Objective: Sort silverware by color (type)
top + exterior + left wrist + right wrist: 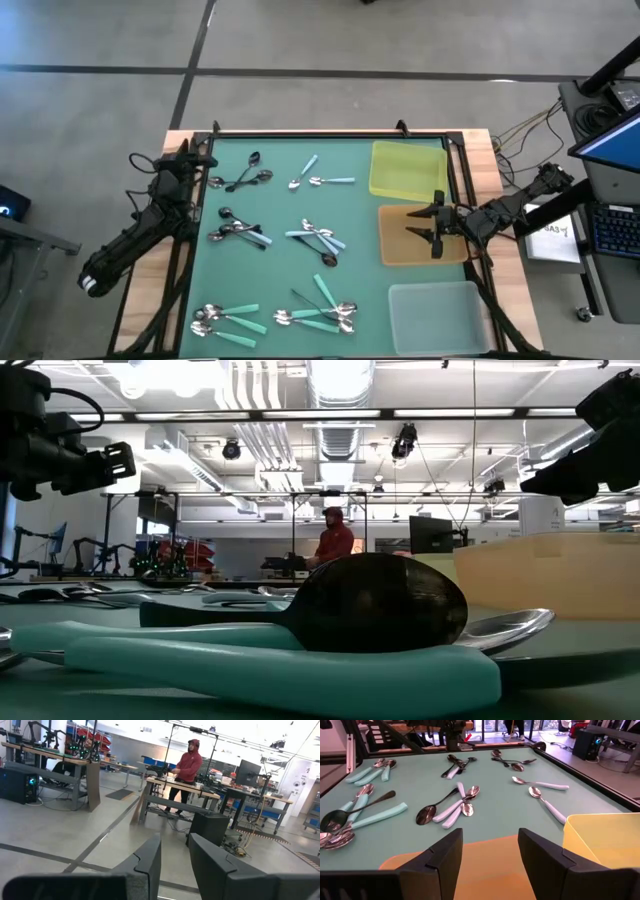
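Spoons (451, 808) seen with glossy, mirror-bright metal bowls; handles seen as smooth matt plastic in teal and light blue, some as dark metal. Surface (280, 225) covered by smooth matt green mat, edged in bare light wood. Yellow tray (408, 169), orange tray (400, 245), clear tray (440, 315): translucent plastic.

Three flat trays lie in a column along the right edge of the green mat (280, 210): a yellow tray (405, 168) toward the far right corner, an orange tray (400, 245) in the middle, and a clear tray (440, 315) at the near right corner. Beyond the table, a person in a red hooded top (187, 762) stands at a workbench (180, 787) in the room. A laptop (615, 140) sits off the table's right side.
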`<state>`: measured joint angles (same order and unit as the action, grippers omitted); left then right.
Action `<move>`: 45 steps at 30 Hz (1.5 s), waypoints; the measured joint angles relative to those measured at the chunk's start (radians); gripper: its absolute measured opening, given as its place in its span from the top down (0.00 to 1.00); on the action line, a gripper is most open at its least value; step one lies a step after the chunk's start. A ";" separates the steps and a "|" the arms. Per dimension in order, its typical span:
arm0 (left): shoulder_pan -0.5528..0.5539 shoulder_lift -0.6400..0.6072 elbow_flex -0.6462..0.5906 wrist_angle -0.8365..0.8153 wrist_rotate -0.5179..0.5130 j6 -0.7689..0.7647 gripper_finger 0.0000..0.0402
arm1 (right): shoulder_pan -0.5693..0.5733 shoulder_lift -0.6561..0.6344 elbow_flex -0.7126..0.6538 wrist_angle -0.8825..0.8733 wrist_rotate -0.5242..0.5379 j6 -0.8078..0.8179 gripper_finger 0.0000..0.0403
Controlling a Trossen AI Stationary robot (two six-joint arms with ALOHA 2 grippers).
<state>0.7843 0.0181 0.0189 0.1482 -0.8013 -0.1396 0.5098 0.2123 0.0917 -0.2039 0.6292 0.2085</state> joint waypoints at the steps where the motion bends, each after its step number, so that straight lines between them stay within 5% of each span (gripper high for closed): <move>1: 0.000 0.000 0.000 0.000 0.000 0.000 0.79 | 0.000 0.000 0.000 0.000 0.000 0.000 0.54; 10: 0.000 0.000 0.000 0.000 0.000 0.000 0.79 | 0.000 0.002 -0.001 0.032 0.000 0.022 0.54; 16: 0.000 0.000 0.000 0.000 0.000 0.000 0.79 | 0.000 0.007 -0.001 0.031 0.036 0.362 0.54; 23: 0.000 0.000 0.000 0.000 0.000 0.000 0.79 | 0.000 0.025 -0.001 0.109 0.035 0.581 0.54; 37: 0.000 0.000 0.000 0.000 0.000 0.000 0.79 | -0.053 0.212 -0.001 0.173 0.060 0.875 0.54; 45: 0.000 0.000 0.000 0.000 0.000 0.000 0.79 | -0.095 0.273 -0.001 0.348 0.044 0.892 0.54</move>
<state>0.7845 0.0181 0.0189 0.1482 -0.8013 -0.1394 0.4144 0.4856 0.0906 0.1442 0.6731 1.1006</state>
